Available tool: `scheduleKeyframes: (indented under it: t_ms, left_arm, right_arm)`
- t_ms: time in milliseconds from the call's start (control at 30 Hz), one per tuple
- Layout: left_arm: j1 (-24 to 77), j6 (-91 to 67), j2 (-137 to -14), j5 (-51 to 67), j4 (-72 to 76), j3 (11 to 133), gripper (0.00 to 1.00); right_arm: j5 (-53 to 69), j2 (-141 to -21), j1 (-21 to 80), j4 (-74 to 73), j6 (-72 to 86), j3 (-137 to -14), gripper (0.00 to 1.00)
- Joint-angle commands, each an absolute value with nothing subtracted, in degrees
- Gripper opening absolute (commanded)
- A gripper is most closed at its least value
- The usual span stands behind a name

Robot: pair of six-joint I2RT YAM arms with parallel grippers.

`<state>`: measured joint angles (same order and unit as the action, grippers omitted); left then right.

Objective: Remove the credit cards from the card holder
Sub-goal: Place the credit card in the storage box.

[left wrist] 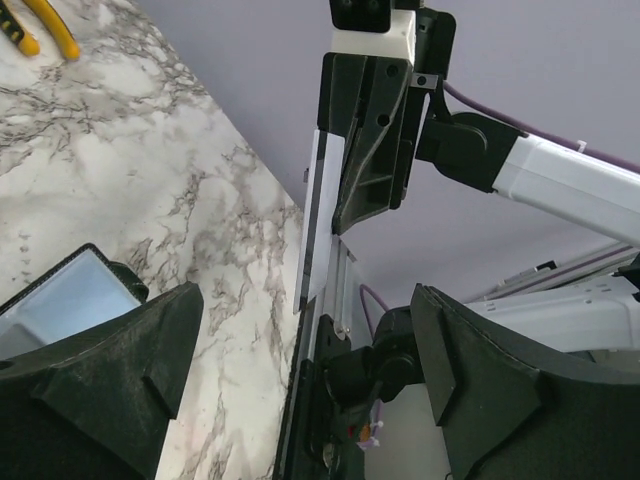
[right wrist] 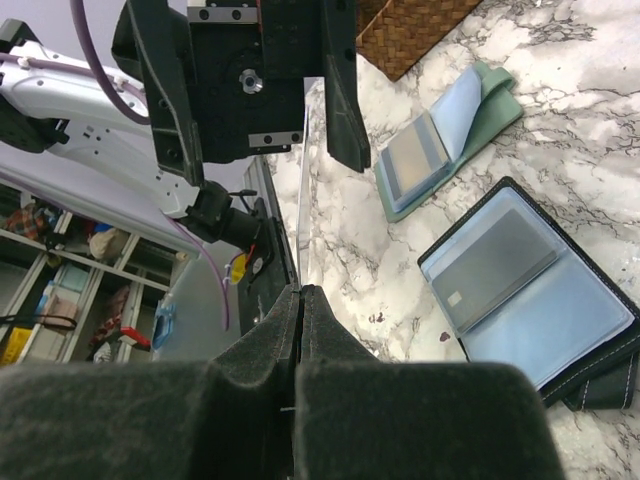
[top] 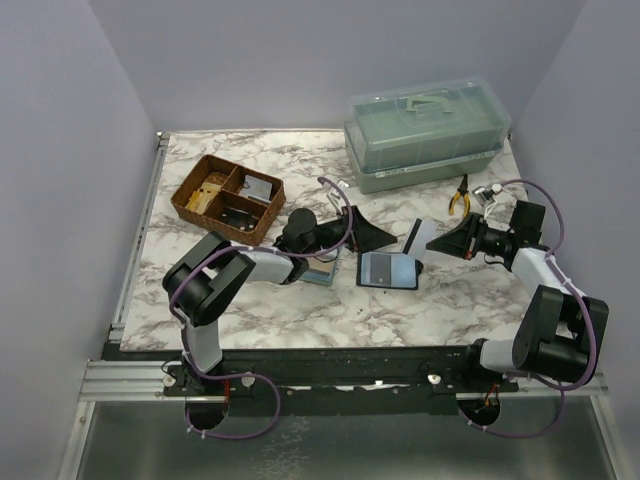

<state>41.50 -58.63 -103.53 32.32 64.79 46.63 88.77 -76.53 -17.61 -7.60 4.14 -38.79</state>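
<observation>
The black card holder [top: 388, 270] lies open on the marble, its blue-grey inside up [right wrist: 530, 290], with a grey credit card [right wrist: 495, 265] still in a pocket. My right gripper [top: 440, 244] is shut on another pale credit card [top: 420, 237], held roughly flat above the table; it shows as a thin strip [right wrist: 303, 225] running out from my closed right gripper [right wrist: 302, 292]. My left gripper [top: 385, 237] faces it, open, with its fingers [right wrist: 345, 100] apart just short of the card's far end. In the left wrist view the card [left wrist: 322, 220] is held by the right gripper [left wrist: 340, 215], beyond my open left gripper [left wrist: 300, 390].
A green wallet [top: 320, 275] lies open under the left arm. A brown wicker tray [top: 228, 197] sits at the back left, a clear green box [top: 425, 130] at the back right, and yellow pliers [top: 459, 195] beside it.
</observation>
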Motion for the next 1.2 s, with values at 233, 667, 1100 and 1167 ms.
scheduleKeyframes:
  t_ms: [233,667,1100,1167]
  left_arm:
    - [44.60,-65.36,-115.69,37.07,71.13,57.41,0.70]
    - [44.75,-68.29,-116.59,38.97,76.60,56.92,0.00]
    - [32.78,-71.43,-102.91,37.72,74.97,39.75,0.00]
    - [30.01,-71.64,-99.90,37.06,71.53,37.92,0.00]
  right_arm:
    - [93.87,-78.03,-16.96,-10.61,1.33,-40.76,0.00]
    - [92.14,-78.83,-16.70,-15.93,-4.48,-42.42,0.26]
    - [86.64,-75.65,-16.79,-33.56,-24.07,-48.36,0.85]
    - [85.53,-74.38,-16.79,-32.62,-23.73,-47.90,0.85]
